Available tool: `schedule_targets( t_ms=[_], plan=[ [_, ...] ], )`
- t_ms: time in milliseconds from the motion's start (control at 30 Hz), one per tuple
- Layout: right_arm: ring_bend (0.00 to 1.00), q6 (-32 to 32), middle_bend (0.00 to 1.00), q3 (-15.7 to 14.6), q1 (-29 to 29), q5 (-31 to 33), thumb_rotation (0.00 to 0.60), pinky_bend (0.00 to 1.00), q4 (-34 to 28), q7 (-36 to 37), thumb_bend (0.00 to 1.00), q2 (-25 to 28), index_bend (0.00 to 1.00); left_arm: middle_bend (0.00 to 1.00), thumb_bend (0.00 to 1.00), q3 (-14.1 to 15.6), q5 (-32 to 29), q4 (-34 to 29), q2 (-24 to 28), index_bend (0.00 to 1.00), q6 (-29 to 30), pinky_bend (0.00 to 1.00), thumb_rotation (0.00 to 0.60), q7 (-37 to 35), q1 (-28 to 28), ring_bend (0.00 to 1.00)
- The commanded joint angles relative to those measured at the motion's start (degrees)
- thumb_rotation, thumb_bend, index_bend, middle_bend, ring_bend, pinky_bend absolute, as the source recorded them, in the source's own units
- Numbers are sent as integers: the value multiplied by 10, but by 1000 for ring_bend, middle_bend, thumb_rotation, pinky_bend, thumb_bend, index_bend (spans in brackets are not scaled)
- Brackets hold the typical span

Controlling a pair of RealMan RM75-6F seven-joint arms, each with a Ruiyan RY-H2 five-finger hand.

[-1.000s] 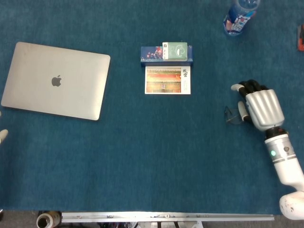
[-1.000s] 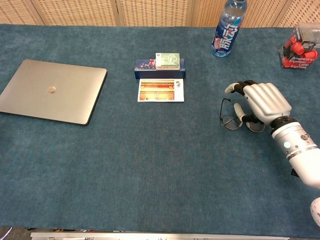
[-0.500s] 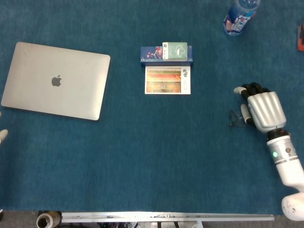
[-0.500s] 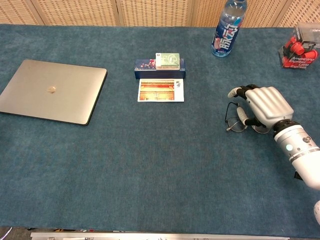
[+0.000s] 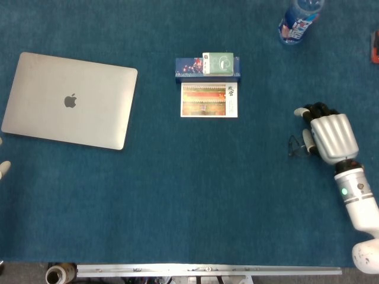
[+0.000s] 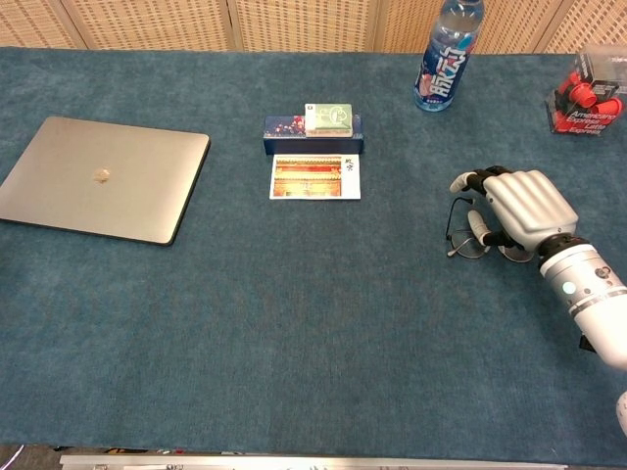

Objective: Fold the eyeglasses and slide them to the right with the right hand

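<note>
The eyeglasses (image 5: 294,145) (image 6: 464,240) lie on the blue cloth at the right, thin dark frame, mostly hidden under my right hand (image 5: 331,137) (image 6: 519,206). That hand lies palm down over them, fingers curled over the frame and thumb against the near lens. Whether both temples are folded is hidden by the hand. Only a pale tip of my left hand (image 5: 3,168) shows at the left edge of the head view.
A closed silver laptop (image 5: 70,100) (image 6: 98,178) lies at the left. A postcard (image 5: 209,100) and a small blue box (image 5: 207,65) sit in the middle back. A water bottle (image 6: 446,59) stands at the back, and a red packet (image 6: 588,98) at the far right.
My right hand has slid to the right across the cloth, taking the eyeglasses with it. Everything else has stayed still.
</note>
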Motion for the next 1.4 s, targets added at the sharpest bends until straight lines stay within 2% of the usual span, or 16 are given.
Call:
schedule_targets(
  t_ms=[33, 200, 600, 867, 1133, 1400],
  plan=[
    [238, 4, 322, 3, 1, -3, 600, 450, -7, 7, 506, 3, 311, 477, 0, 0, -1, 0, 0, 505, -1, 538, 600, 1, 0, 353],
    [239, 30, 321, 11, 4, -19, 600, 450, -34, 7, 506, 16, 311, 477, 0, -1, 0, -2, 1, 505, -2, 538, 600, 3, -1, 353],
    [239, 100, 322, 41, 4, -53, 600, 450, -166, -31, 506, 94, 311, 477, 0, -1, 8, -13, 2, 505, 2, 538, 600, 16, -3, 353],
    [239, 114, 322, 56, 5, -55, 600, 450, -233, -36, 507, 128, 311, 477, 0, -1, 9, -21, 2, 505, -1, 538, 600, 28, -6, 353],
    [239, 99, 322, 54, 16, -59, 600, 450, -268, -31, 500, 132, 311, 477, 0, -1, 9, -25, 4, 505, 1, 538, 600, 31, -5, 353],
    [238, 85, 321, 34, 26, -77, 600, 450, -274, -28, 492, 110, 311, 477, 0, -1, 7, -23, 6, 505, 4, 538, 600, 24, -3, 353]
  ],
)
